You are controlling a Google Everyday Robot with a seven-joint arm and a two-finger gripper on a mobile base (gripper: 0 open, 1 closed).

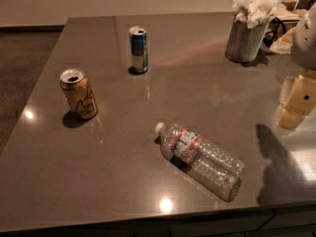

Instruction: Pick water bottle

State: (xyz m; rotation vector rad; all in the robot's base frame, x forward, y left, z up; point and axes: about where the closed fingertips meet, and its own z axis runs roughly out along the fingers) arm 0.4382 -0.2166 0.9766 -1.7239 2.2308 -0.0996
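The water bottle (200, 154) lies on its side on the brown glossy table (123, 181), near the front edge, right of the middle. It is clear crinkled plastic with a white-blue label edged in orange-red, and its white cap points to the upper left. My gripper (296, 100) hangs at the right edge of the view, above the table, to the right of the bottle and farther back. It is apart from the bottle and holds nothing that I can see. Its shadow falls on the table right of the bottle.
An orange soda can (79, 94) stands open at the left. A slim blue-silver can (138, 49) stands farther back. A grey metal container (245, 39) stuffed with white paper napkins stands at the back right. The table's left edge drops to a dark floor.
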